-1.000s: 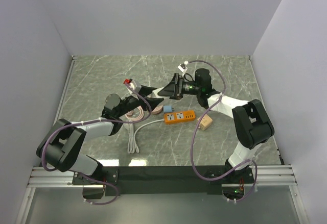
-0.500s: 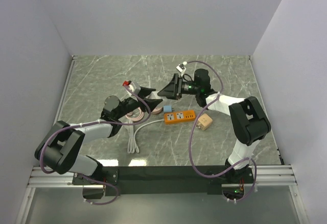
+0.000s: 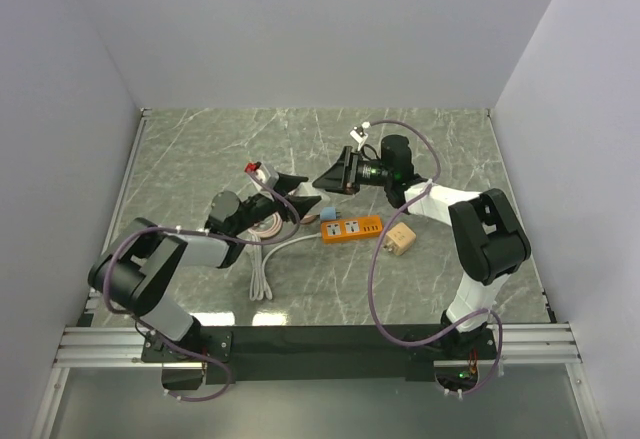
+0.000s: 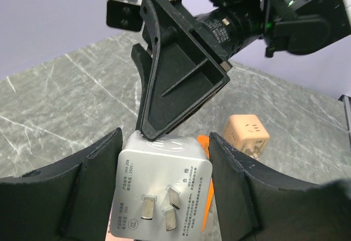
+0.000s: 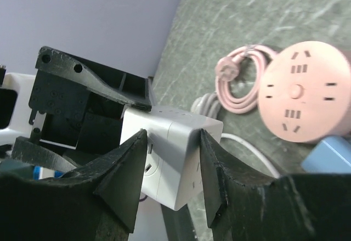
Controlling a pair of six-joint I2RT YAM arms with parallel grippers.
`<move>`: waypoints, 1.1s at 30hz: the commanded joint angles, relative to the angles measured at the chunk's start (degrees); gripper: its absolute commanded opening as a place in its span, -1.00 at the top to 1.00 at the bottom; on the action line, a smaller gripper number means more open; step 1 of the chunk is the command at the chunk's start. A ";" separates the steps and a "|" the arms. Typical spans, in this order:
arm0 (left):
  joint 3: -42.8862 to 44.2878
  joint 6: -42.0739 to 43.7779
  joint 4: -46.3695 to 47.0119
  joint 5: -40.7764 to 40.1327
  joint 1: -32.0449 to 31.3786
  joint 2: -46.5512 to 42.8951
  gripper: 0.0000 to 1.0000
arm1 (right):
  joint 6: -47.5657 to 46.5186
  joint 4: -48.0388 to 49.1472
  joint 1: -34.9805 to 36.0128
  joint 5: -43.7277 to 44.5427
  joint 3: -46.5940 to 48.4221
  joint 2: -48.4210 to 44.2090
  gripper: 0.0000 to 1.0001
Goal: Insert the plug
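The plug (image 4: 162,189) is a white cube with three metal prongs facing the left wrist camera. My left gripper (image 4: 165,136) is shut on its two sides. One black finger (image 4: 175,82) of the right gripper rests on the cube's far top edge. In the right wrist view my right gripper (image 5: 173,134) is shut on the same plug (image 5: 175,158), fingertips at a corner, on neighbouring faces. From above, the left gripper (image 3: 303,199) and right gripper (image 3: 322,181) meet tip to tip above the table, just behind the orange power strip (image 3: 351,229).
A round pink socket (image 3: 268,224) with a coiled pink cord (image 5: 238,84) lies under the left gripper. A small blue block (image 3: 326,215) sits at the strip's left end. A peach cube adapter (image 3: 400,242) lies to its right, a white cable (image 3: 262,269) in front.
The right gripper's jaws have closed onto the white plug held by the left gripper. The left arm's elbow has shifted right while its gripper stayed put.
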 commanded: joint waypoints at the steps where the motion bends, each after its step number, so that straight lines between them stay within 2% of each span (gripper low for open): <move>1: -0.44 -0.93 2.38 -0.44 -0.98 3.86 0.99 | -2.95 -0.18 0.92 -1.45 3.10 -2.22 0.02; 5: 0.27 -2.07 4.22 -1.85 -0.98 10.52 0.99 | -8.94 -8.18 0.66 3.21 4.59 -3.28 0.02; 11: 1.41 -5.67 11.78 -3.78 -0.98 21.25 0.99 | -10.35 -7.58 0.75 5.24 4.94 -2.22 0.02; 15: 2.02 -6.64 13.45 -3.78 -0.98 23.11 0.99 | -11.93 -8.80 0.75 6.29 4.94 -2.04 0.02; 21: 2.90 -4.54 8.63 -4.23 -0.98 23.03 0.99 | -14.92 -11.35 -0.04 9.37 2.75 -5.73 -0.05; 22: 3.08 -3.75 8.01 -3.88 -0.98 22.94 0.96 | -15.27 -11.44 -0.92 9.54 2.31 -6.26 -0.07; 25: 3.87 -2.69 5.99 -3.70 -0.98 22.94 0.69 | -14.75 -10.48 -2.06 9.11 0.90 -7.76 -0.12; 26: 4.05 -2.51 5.90 -3.96 -0.98 23.20 0.48 | -14.49 -9.78 -2.50 8.93 0.64 -8.11 -0.13; 29: 3.96 -2.34 5.90 -5.10 -0.98 23.29 0.13 | -14.40 -8.99 -2.68 8.40 -0.24 -8.37 -0.19; 33: 4.31 -1.46 4.76 -5.89 -0.98 23.03 -0.09 | -13.96 -8.02 -2.77 7.44 -0.24 -8.29 -0.23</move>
